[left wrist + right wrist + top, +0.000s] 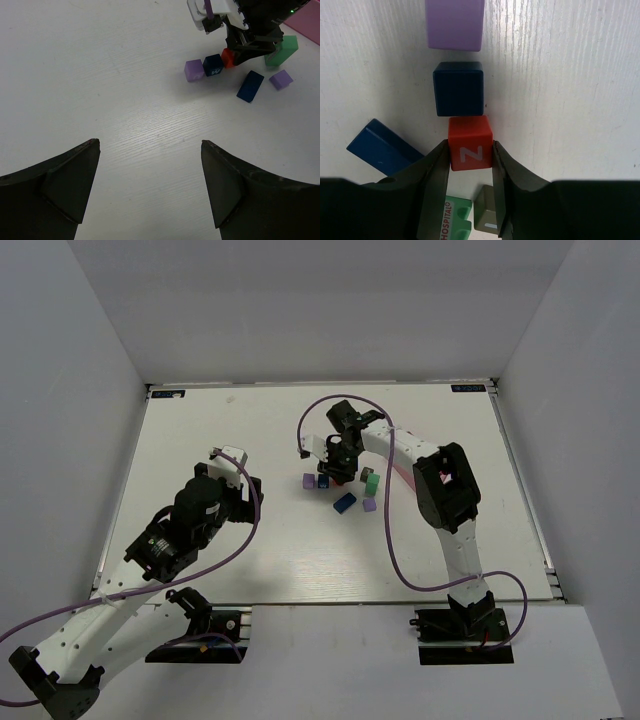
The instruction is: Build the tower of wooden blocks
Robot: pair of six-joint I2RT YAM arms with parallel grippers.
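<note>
Red cube — smooth, painted, square-edged

COUNT | lilac cubes: 2 | dark blue cube: 1 | blue brick: 1 | red cube: 1 (white Z on one face) | green block: 1 | grey-green block: 1 | total of these: 7 | pink tray: 1 | robot arms: 2 | purple cables: 2
</note>
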